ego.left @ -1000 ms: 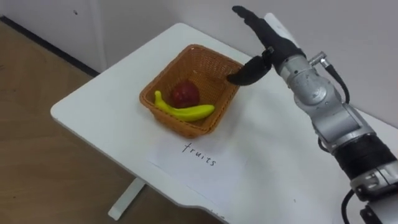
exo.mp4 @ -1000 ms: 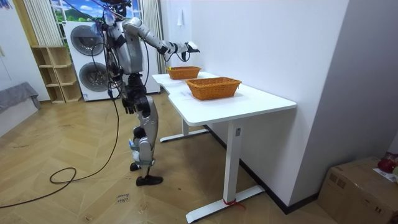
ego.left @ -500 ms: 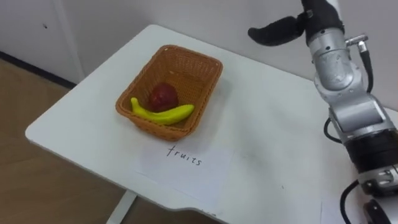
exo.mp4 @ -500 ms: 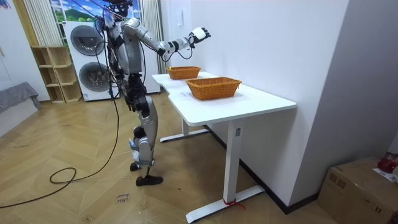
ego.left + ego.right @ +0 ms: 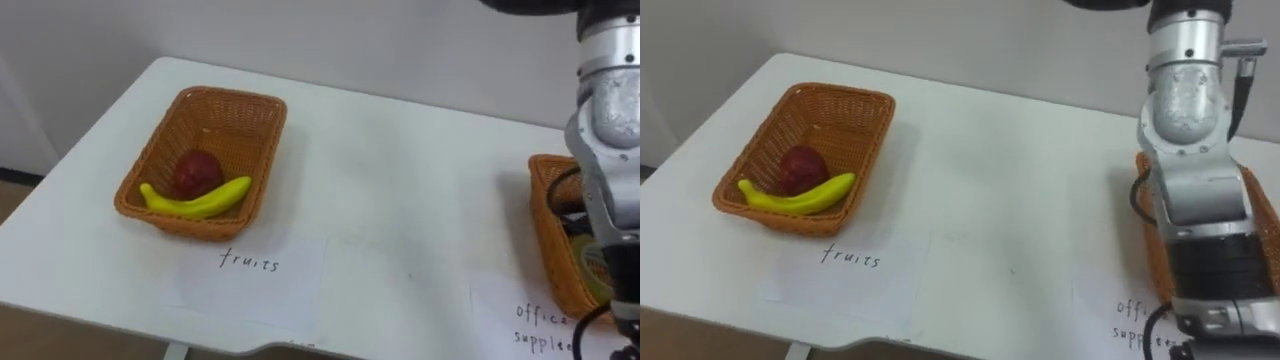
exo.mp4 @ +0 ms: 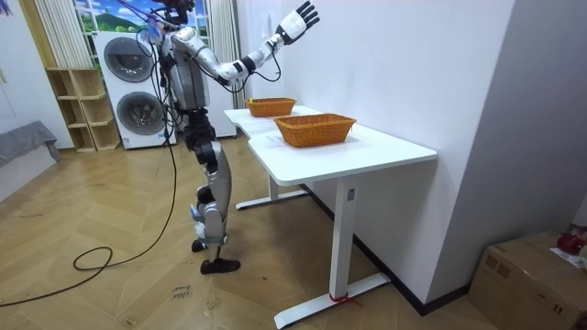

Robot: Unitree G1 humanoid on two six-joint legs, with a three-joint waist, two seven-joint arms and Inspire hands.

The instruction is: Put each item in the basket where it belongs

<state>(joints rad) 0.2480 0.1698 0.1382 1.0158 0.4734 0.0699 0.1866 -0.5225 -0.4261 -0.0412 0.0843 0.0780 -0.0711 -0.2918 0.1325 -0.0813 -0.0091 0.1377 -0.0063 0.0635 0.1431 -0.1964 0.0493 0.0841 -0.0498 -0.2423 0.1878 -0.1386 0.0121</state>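
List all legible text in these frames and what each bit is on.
"fruits": handwritten on the paper sheet in front of the fruit basket.
"offic… supplie…": handwritten on the second sheet by the right-hand basket; the word ends are hidden.
Too small to read: the floor marking in the room view.

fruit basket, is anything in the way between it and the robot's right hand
Nothing visible does. The right hand is raised high above the table, fingers spread and empty, and the fruit basket sits open-topped with a banana and a red fruit inside.
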